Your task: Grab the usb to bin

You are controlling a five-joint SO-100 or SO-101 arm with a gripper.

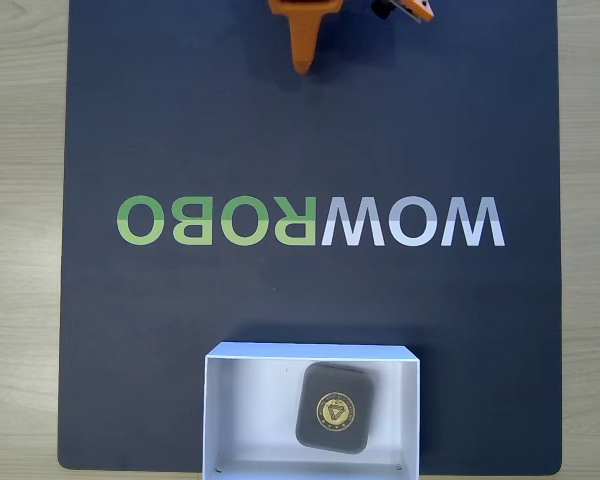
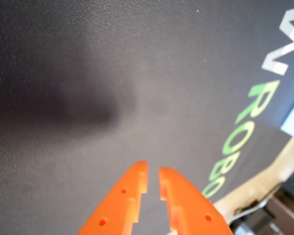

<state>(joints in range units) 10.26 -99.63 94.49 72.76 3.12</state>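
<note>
I am seeing the usb (image 1: 334,408) lying flat inside the bin (image 1: 242,400), right of centre, emblem up, triangle pointing toward the fixed view's bottom, long axis roughly top-to-bottom. My tool (image 2: 153,178) is hanging empty over the dark mat (image 1: 180,120), tips nearly together. I judge the task finished; nothing remains but parking.

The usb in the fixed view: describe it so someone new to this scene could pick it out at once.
Start from the dark mat with the WOWROBO lettering, then go to the white bin at its bottom edge. The usb lies inside the bin, right of centre. It is a small dark-grey rounded square with a round gold emblem showing a triangle, and nothing else lies in the bin.
</note>
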